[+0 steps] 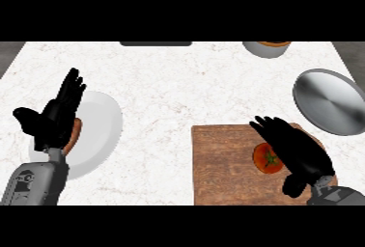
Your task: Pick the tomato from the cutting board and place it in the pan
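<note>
No text, label, brand, number or sign can be read anywhere in the head view.

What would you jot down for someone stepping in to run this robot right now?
Left hand: open, resting over the white plate, holding nothing.
Right hand: open above the cutting board, fingers over the tomato, not closed on it.
Tomato: near the board's middle.
Pan: on the counter beyond the board, to the right; nothing in it.
Done: the reach.
Left: grasp the tomato, lift it, place it in the pan.
</note>
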Action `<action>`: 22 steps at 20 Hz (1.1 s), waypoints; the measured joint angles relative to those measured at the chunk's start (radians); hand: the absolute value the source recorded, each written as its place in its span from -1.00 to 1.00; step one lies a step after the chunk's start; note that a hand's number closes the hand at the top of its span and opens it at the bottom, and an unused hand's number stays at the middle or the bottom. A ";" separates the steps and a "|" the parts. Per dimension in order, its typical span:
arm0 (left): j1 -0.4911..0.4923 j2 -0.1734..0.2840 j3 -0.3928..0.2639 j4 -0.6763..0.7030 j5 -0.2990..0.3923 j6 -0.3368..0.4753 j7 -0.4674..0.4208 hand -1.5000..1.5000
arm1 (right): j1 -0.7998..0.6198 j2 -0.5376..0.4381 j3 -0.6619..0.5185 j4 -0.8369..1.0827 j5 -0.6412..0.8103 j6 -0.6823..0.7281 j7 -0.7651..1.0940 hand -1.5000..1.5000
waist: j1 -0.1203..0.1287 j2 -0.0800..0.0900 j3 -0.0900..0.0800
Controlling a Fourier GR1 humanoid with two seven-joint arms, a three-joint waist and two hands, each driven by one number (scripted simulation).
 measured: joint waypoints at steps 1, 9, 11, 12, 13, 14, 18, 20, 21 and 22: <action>-0.003 0.001 0.007 0.021 0.002 -0.008 -0.018 0.00 | 0.007 0.005 0.006 0.004 0.010 -0.001 -0.002 -1.00 | -0.001 0.000 0.000; 0.009 -0.005 0.010 -0.010 -0.012 -0.011 0.000 0.00 | -0.023 0.033 0.039 0.107 0.055 -0.027 -0.087 1.00 | 0.001 -0.001 -0.001; -0.005 0.001 0.022 -0.007 -0.004 -0.019 0.008 0.00 | -0.027 0.024 0.045 0.117 0.067 -0.039 -0.124 1.00 | 0.000 -0.002 -0.002; -0.011 0.005 0.026 -0.012 -0.003 -0.021 0.021 0.00 | -0.023 0.027 0.051 0.123 0.079 -0.055 -0.134 1.00 | 0.000 -0.003 -0.003; -0.004 0.002 0.024 -0.021 -0.002 -0.025 0.024 0.00 | -0.017 0.025 0.048 0.112 0.084 -0.052 -0.142 1.00 | 0.000 -0.003 -0.003; 0.000 -0.001 0.023 -0.029 -0.004 -0.024 0.030 0.00 | -0.033 0.033 0.046 0.124 0.090 -0.052 -0.148 1.00 | 0.000 -0.003 -0.003; 0.012 -0.019 0.018 -0.026 -0.021 -0.014 0.012 0.00 | -0.023 0.048 0.035 0.109 0.109 -0.046 -0.151 1.00 | 0.000 -0.002 -0.002; 0.023 -0.022 0.011 -0.037 -0.027 -0.014 0.005 0.00 | -0.030 0.118 0.037 0.123 0.123 -0.020 -0.065 1.00 | 0.001 -0.003 -0.004; 0.015 -0.024 0.009 -0.035 -0.030 -0.010 0.009 0.00 | -0.033 0.159 0.032 0.131 0.127 -0.005 -0.012 1.00 | 0.000 -0.003 -0.006; 0.013 -0.026 0.009 -0.033 -0.030 -0.009 0.012 0.00 | -0.045 0.198 0.023 0.139 0.116 0.015 0.047 1.00 | 0.001 -0.003 -0.006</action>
